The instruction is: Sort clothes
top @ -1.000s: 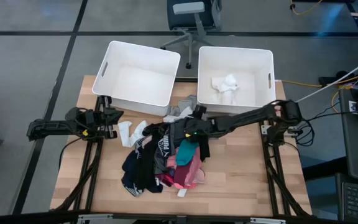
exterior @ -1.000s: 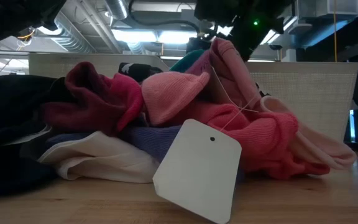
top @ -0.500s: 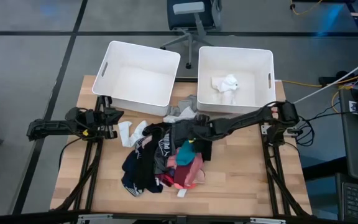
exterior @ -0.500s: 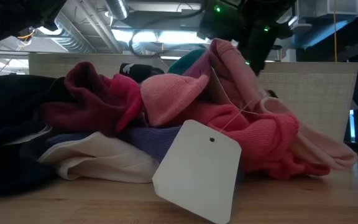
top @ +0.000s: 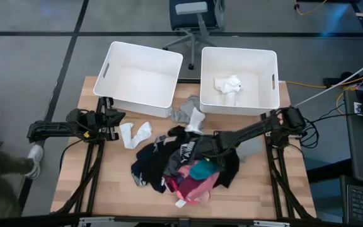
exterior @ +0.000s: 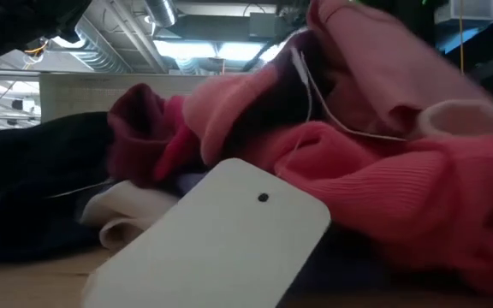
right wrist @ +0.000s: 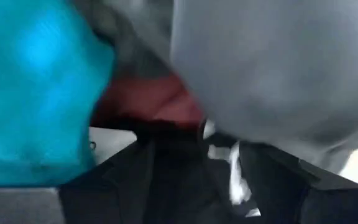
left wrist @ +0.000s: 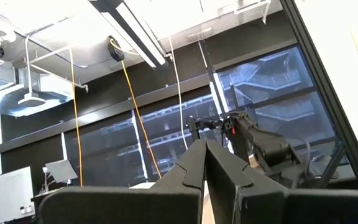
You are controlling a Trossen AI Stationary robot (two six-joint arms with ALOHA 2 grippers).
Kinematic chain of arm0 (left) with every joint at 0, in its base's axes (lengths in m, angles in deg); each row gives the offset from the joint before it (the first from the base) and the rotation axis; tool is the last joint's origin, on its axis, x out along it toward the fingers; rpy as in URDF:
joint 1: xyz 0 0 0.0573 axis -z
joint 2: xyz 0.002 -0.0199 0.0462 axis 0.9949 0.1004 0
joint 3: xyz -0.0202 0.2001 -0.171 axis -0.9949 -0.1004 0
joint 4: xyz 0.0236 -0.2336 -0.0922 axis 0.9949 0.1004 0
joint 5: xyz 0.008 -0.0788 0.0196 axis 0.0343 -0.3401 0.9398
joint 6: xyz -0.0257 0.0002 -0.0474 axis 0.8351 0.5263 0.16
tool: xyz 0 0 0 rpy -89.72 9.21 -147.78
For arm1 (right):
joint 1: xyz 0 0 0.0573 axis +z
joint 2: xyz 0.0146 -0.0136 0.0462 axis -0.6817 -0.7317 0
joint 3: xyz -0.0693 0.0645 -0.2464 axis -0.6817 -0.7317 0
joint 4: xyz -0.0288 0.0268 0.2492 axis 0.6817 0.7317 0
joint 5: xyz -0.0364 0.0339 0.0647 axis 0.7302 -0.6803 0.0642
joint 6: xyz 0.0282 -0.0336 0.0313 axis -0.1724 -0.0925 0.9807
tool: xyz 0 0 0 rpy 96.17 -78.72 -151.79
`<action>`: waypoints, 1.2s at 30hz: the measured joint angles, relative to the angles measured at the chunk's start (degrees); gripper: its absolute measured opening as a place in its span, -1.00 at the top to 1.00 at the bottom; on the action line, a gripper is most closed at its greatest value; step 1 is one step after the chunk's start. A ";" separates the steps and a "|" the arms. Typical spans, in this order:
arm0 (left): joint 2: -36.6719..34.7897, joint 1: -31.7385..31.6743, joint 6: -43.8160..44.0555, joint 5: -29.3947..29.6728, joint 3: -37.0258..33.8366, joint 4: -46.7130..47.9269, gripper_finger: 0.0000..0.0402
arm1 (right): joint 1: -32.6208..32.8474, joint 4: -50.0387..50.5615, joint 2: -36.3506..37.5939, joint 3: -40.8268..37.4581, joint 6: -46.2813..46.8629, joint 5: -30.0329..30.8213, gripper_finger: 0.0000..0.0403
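Note:
The clothes lie in a heap [top: 188, 167] on the wooden table: black, teal, pink and red garments. In the low view pink and red cloth [exterior: 375, 171] and a white card tag [exterior: 221, 235] lie close to the camera. My right gripper [top: 201, 153] points down into the heap's top, open; its wrist view shows teal cloth [right wrist: 36, 81] and grey cloth [right wrist: 272, 62] right at the lens. White socks [top: 135, 132] and a grey and white garment [top: 191, 116] lie apart near the bins. My left gripper [top: 110, 120] waits shut at the table's left edge. My right gripper comes from above, pointing down, and its spread fingers [right wrist: 110, 186] stand in the top of the heap with black white-marked cloth [right wrist: 219, 168] between them. The heap rests on the table. The cloth hides whether the fingers pinch anything.
Two white bins stand at the far edge: the left one [top: 115, 63] and the right one [top: 270, 63], which holds a white garment [top: 229, 84]. Bare wood shows at the near left and right of the heap. A person's shoe [top: 33, 153] shows on the floor at the left.
My right gripper has gone toward the table's near edge and tipped to point down. The heap has slid with it toward the near edge and a little to the right, closer to the low camera. The white socks and the grey garment stayed where they were.

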 joint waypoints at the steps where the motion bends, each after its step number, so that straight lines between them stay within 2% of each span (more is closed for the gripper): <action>1: 0.00 0.00 0.00 0.00 0.00 0.00 0.98 | 0.12 1.14 0.00 1.67 -0.14 0.40 -0.17; 4: 0.00 0.00 -0.03 0.00 0.00 -0.24 0.98 | 0.07 1.87 0.20 6.57 -2.11 5.03 -0.17; 7: 0.00 0.00 -0.05 -0.01 0.00 -0.24 0.98 | -0.13 -1.86 0.42 10.72 -6.21 14.20 -0.17; 11: 0.00 0.00 -0.01 -0.01 0.00 -0.20 0.98 | -0.62 -15.70 0.44 11.37 -12.06 32.52 -0.17; 13: 0.00 0.00 0.00 0.00 0.00 -0.24 0.98 | -1.46 -24.26 0.15 9.98 -13.92 35.24 -0.17; 15: 0.02 0.00 0.00 -0.01 0.00 -0.20 0.98 | -2.51 -30.58 -0.12 7.93 -15.01 32.73 -0.17; 18: 0.02 0.00 0.00 -0.02 0.00 -0.15 0.98 | -3.58 -34.82 -1.04 4.69 -15.04 25.06 -0.17; 21: 0.02 0.02 0.00 -0.02 0.00 -0.11 0.98 | -3.46 -32.12 -1.03 1.24 -13.94 17.98 -0.17; 24: 0.02 0.02 -0.15 -0.02 0.00 -0.11 0.98 | -2.25 -22.14 -1.02 -0.45 -9.84 11.29 -0.17; 29: 0.02 0.02 -0.35 -0.02 0.00 -0.04 0.98 | 1.41 -5.52 -0.86 -0.62 -0.81 9.61 -0.17; 36: 0.02 0.02 -0.02 0.00 0.00 -0.17 0.98 | 4.99 5.59 0.42 2.52 4.27 12.04 -0.17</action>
